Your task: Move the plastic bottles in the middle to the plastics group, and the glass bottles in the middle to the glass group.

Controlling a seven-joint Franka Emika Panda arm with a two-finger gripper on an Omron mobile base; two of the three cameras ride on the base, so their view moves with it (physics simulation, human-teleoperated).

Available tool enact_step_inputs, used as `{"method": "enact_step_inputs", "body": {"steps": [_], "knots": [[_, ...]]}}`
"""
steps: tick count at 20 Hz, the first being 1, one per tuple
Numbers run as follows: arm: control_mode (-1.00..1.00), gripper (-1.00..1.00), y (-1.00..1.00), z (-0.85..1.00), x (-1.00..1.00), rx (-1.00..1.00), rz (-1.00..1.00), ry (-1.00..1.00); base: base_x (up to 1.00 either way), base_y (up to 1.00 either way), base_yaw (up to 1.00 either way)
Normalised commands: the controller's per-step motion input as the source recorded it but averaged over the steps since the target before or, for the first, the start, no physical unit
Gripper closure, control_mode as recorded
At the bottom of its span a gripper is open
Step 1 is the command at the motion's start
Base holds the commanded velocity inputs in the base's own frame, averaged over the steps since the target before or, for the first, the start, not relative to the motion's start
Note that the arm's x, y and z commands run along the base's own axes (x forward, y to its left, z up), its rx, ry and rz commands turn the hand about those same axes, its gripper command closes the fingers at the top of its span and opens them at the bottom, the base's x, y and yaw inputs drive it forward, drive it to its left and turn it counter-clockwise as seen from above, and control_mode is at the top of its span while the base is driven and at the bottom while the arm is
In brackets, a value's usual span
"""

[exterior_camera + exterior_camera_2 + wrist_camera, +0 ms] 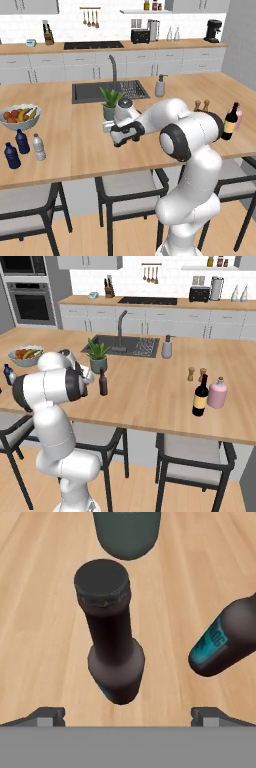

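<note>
End effector [128,716] open to full width, empty, poised directly above one dark beer-type bottle [111,632] standing upright on wooden surface [40,612]; fingertips [46,716] spread either side of bottle, not touching. Second beer-type bottle [227,639] just right of first in hand view, teal label visible, apart from first. Grey-green plant pot [127,532] just beyond first bottle's cap.

Left base view: end effector [126,134] near middle of surface, just in front of potted plant [111,102]. Plastics group at near left: two dark blue bottles [16,148] with clear plastic bottle [39,147] already beside them, fruit bowl [20,116] just behind.

Right base view: one beer-type bottle [103,382] upright beside arm; glass group at far right, wine bottle [201,396] with yellowish label and pink bottle [217,393] touching or nearly so, wooden shakers [196,374] just behind.

Judged stage: plastic sorted; both beer-type bottles left to carry right.

Risks from here:
- Off-centre descent, one fingertip striking cap or shoulder, tipping tall narrow bottle.
- Right fingertip clipping neighbouring bottle during descent or closing, given small gap.
- Grip on slim neck too high or too light, bottle swinging or slipping during long carry.
- Placement too close to wine bottle or shakers, knocking them over.
</note>
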Motion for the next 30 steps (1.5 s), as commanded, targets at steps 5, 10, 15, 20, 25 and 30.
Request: {"method": "enact_step_inputs", "body": {"steps": [5,10,15,20,25,30], "knots": [[-1.00,-1.00,0.00,-0.10,0.07,-0.01,0.00,0.00,0.00,0.00,0.00],[-1.00,-1.00,0.00,-0.01,0.15,-0.01,0.00,0.00,0.00,0.00,0.00],[-1.00,-1.00,0.02,-0.07,0.13,-0.01,0.00,0.00,0.00,0.00,0.00],[-1.00,-1.00,0.08,-0.16,0.01,0.00,0.02,0.00,0.00,0.00,0.00],[-1.00,-1.00,0.05,-0.13,0.01,0.00,0.04,0.00,0.00,0.00,0.00],[-1.00,-1.00,0.00,-0.09,0.23,0.00,0.03,0.00,0.00,0.00,0.00]]}}
